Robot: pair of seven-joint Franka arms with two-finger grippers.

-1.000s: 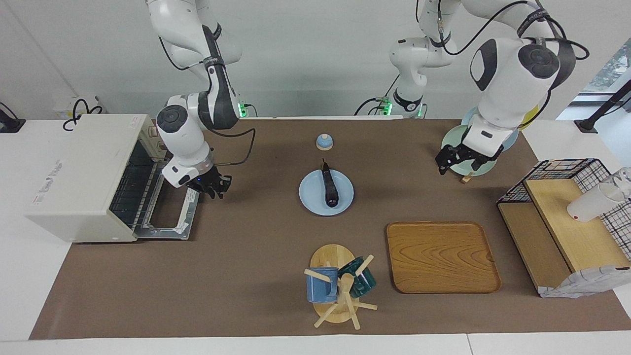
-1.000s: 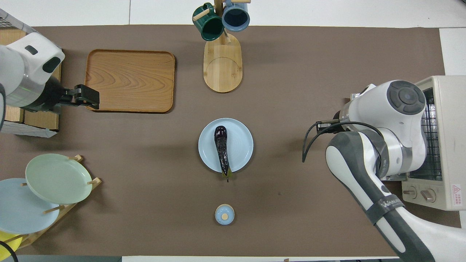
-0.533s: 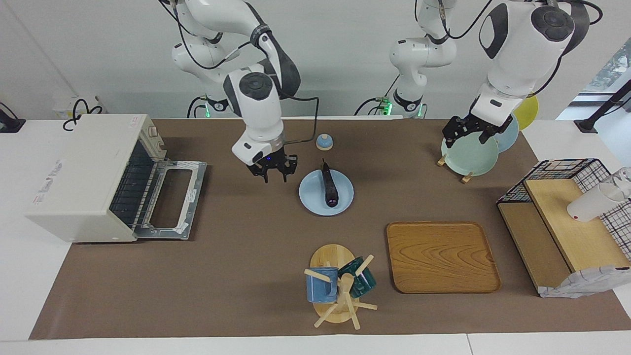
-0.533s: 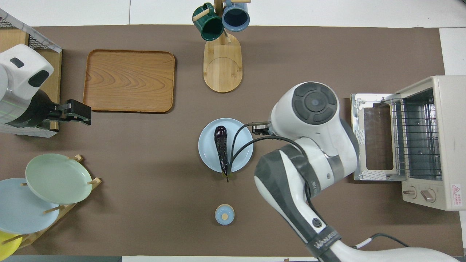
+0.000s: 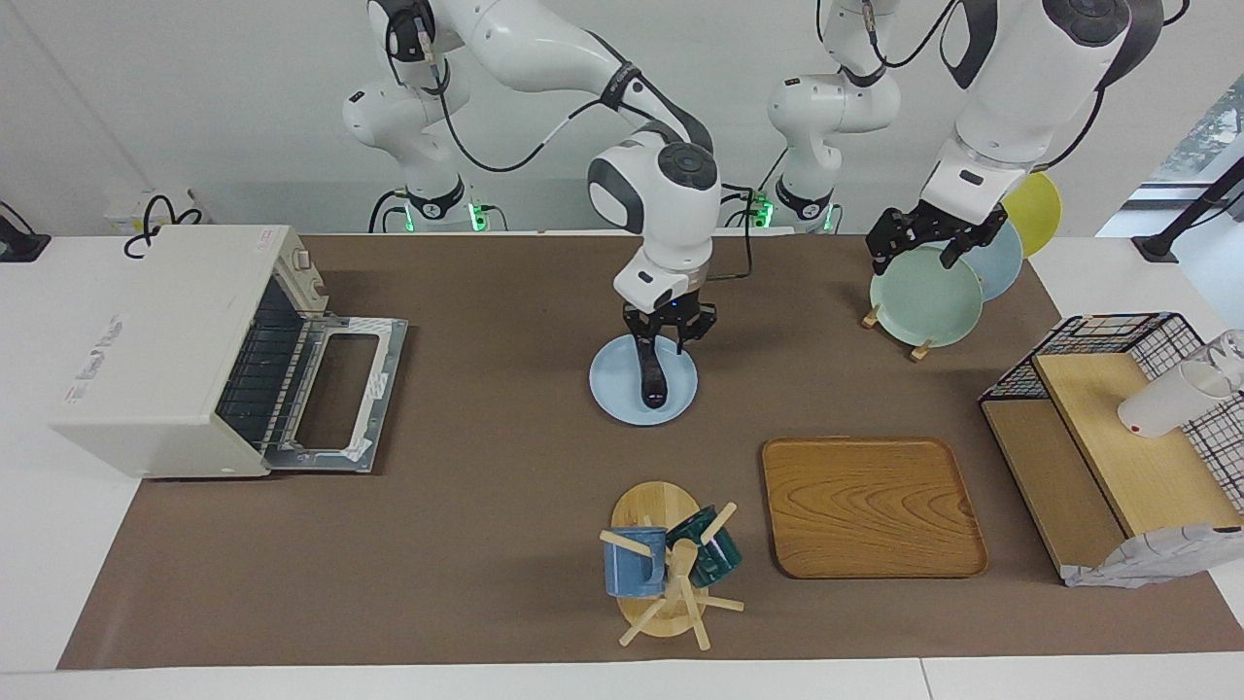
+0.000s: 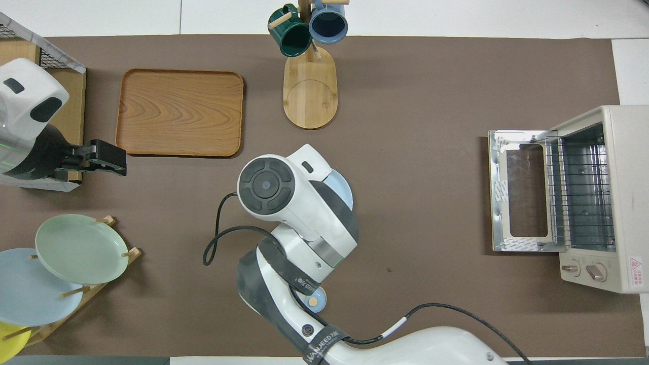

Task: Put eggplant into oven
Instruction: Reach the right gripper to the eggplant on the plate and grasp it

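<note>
The dark purple eggplant (image 5: 652,379) lies on a light blue plate (image 5: 619,396) in the middle of the table. My right gripper (image 5: 665,342) is low over the plate, open, with its fingers above the eggplant's stem end. In the overhead view the right arm hides the eggplant, and only the plate's rim (image 6: 346,188) shows. The cream-white oven (image 5: 160,340) stands at the right arm's end of the table with its door (image 5: 335,394) dropped open and the wire rack showing; it also shows in the overhead view (image 6: 618,203). My left gripper (image 5: 918,241) waits, raised between the plate rack and the wooden tray.
A plate rack with green, blue and yellow plates (image 5: 928,297) stands near the left arm's base. A wooden tray (image 5: 870,506), a mug tree with two mugs (image 5: 671,564) and a wire-and-wood shelf rack (image 5: 1108,437) with a white cup (image 5: 1166,401) lie farther out.
My right gripper has swung from the oven's open door across to the plate and risen slightly, now over the eggplant. My left gripper has risen slightly beside the plate rack.
</note>
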